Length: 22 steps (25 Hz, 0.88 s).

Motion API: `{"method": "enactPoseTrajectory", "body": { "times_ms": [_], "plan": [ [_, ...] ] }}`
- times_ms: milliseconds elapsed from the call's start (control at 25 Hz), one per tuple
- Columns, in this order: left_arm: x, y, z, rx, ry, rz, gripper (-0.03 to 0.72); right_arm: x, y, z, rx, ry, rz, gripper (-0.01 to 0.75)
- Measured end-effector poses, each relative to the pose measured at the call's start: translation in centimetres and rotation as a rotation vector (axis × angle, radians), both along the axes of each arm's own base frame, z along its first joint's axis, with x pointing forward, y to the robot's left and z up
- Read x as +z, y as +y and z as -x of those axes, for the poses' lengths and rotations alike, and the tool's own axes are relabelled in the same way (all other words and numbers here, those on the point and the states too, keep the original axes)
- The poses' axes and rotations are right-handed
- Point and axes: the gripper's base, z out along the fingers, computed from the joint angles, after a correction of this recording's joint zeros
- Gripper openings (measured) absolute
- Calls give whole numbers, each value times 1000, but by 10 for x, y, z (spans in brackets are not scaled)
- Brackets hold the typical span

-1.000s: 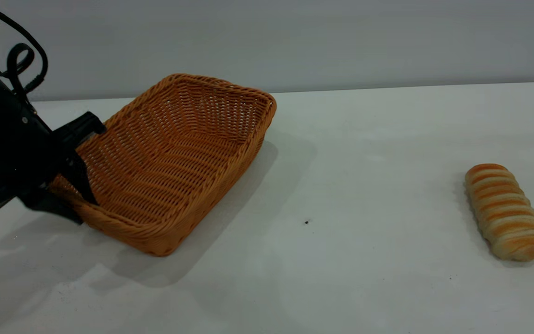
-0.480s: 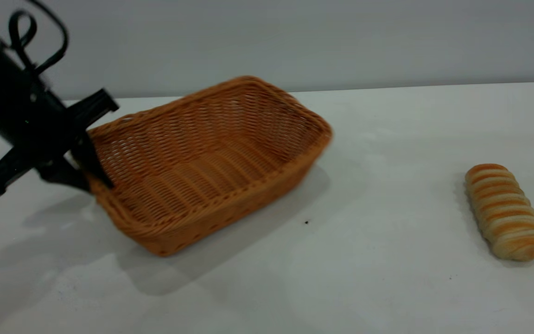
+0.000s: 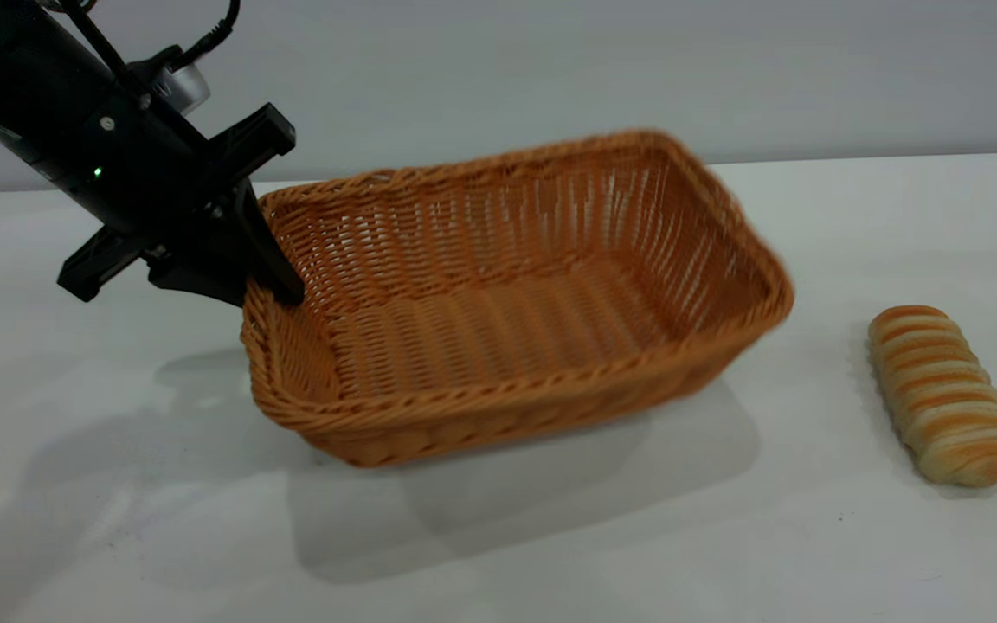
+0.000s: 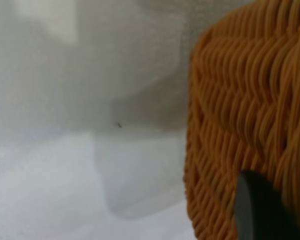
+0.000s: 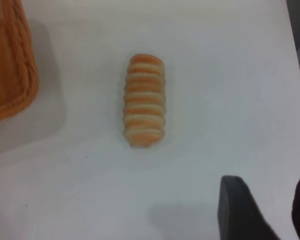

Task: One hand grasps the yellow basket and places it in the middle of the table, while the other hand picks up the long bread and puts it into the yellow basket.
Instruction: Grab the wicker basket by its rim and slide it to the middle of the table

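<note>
The yellow basket (image 3: 507, 346) hangs tilted just above the table (image 3: 853, 225), its far end raised toward the bread. My left gripper (image 3: 266, 290) is shut on the basket's left short rim, with one finger inside the rim and the other outside. The left wrist view shows the woven wall (image 4: 240, 100) close up, with one black finger (image 4: 257, 212) pressed against it. The long bread (image 3: 944, 394) lies on the table at the right, clear of the basket. In the right wrist view the bread (image 5: 144, 100) lies ahead of my open, empty right gripper (image 5: 267, 200), which is above the table.
The basket's corner (image 5: 10, 65) shows at the edge of the right wrist view, a short gap from the bread. A grey wall runs behind the table's back edge. The basket throws a broad shadow (image 3: 533, 484) on the table.
My left gripper has carried the basket to the right and upward, turning it so its long side faces front. Its far end now comes close to the bread. The bread has not moved.
</note>
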Motion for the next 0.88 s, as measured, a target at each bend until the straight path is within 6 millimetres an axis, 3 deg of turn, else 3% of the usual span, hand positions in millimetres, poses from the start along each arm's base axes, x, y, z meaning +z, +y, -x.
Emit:
{"method": "enactPoseTrajectory", "body": {
  "times_ms": [240,520,880],
  "plan": [
    [-5,-1,2,-79,4,0,128,0,0,0,0,0,0,305],
    [-33,-2,9,-194,90,6,128,0,0,0,0,-2,0,305],
    [-35,0,10,-234,80,-18,130,0,0,0,0,-2,0,305]
  ]
}}
